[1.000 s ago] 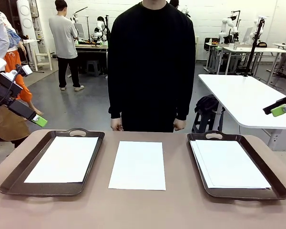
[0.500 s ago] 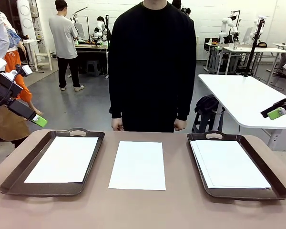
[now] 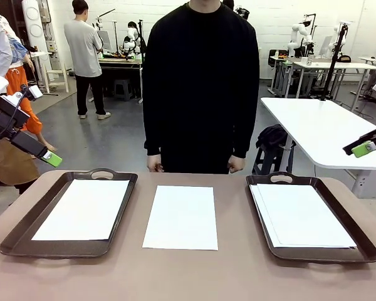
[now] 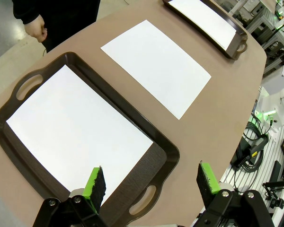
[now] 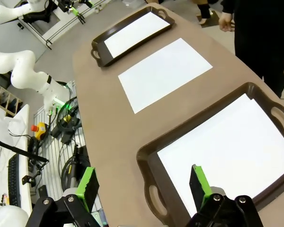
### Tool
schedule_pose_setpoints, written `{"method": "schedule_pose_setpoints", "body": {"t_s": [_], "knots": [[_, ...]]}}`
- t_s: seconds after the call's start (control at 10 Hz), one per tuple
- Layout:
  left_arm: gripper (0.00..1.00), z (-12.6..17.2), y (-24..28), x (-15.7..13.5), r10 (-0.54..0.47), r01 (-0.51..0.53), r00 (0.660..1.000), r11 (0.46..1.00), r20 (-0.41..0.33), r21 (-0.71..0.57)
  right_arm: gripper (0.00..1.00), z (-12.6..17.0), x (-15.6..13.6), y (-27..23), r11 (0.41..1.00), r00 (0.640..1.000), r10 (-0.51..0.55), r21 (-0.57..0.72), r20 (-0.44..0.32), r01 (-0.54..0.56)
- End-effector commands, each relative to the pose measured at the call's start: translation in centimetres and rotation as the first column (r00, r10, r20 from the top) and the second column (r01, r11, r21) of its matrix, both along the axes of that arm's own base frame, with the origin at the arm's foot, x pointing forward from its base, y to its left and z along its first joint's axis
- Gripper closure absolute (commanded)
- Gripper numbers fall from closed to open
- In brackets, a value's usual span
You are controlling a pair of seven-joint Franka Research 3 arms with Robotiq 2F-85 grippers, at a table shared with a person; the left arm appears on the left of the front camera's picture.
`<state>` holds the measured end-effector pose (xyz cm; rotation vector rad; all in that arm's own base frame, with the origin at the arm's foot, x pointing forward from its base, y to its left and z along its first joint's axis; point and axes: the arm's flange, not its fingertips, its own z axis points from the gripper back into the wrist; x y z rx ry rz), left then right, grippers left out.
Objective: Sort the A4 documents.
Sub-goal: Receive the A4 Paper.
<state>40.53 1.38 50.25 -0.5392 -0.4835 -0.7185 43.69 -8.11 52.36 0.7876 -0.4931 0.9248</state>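
1. A brown table (image 3: 238, 276) is stretching across the front view, with a person in a black top (image 3: 200, 81) standing at its far edge, both hands hanging at their sides.
2. Two dark brown handled trays are sitting on the table: the left tray (image 3: 25, 226) near the robot's left side and the right tray (image 3: 357, 238) near its right side.
3. A white A4 sheet (image 3: 83, 209) is lying flat inside the left tray, filling most of its floor.
4. A small stack of white A4 sheets (image 3: 302, 215) is lying inside the right tray, with edges slightly offset along its left side.
5. One single A4 sheet (image 3: 180, 216) is lying on the bare table between the two trays, touching neither of them.
6. The left gripper (image 4: 151, 179) is hovering above the near end of the left tray, its green-padded fingers spread wide apart and grasping nothing.
7. The right gripper (image 5: 142, 187) is hovering above the near end of the right tray, its fingers likewise spread wide and grasping nothing.
8. In the front view, both arms are hanging high at the picture's edges, well apart from the table.
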Motion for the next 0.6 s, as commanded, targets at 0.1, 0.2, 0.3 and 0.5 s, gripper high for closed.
{"method": "schedule_pose_setpoints", "body": {"t_s": [0.1, 0.2, 0.3, 0.5], "knots": [[0.0, 0.03, 0.05, 0.01, -0.003, 0.003, 1.0, 1.0, 0.003, 0.0, 0.0, 0.06, -0.02, 0.05, 1.0, 1.0, 0.004, -0.001, 0.006, -0.004], [0.0, 0.03, 0.05, 0.01, -0.003, 0.003, 1.0, 1.0, 0.003, 0.0, 0.0, 0.06, -0.02, 0.05, 1.0, 1.0, 0.004, -0.001, 0.006, -0.004], [0.0, 0.03, 0.05, 0.01, -0.003, 0.003, 1.0, 1.0, 0.003, 0.0, 0.0, 0.06, -0.02, 0.05, 1.0, 1.0, 0.004, -0.001, 0.006, -0.004], [0.0, 0.03, 0.05, 0.01, -0.003, 0.003, 1.0, 1.0, 0.003, 0.0, 0.0, 0.06, -0.02, 0.05, 1.0, 1.0, 0.004, -0.001, 0.006, -0.004]]}}
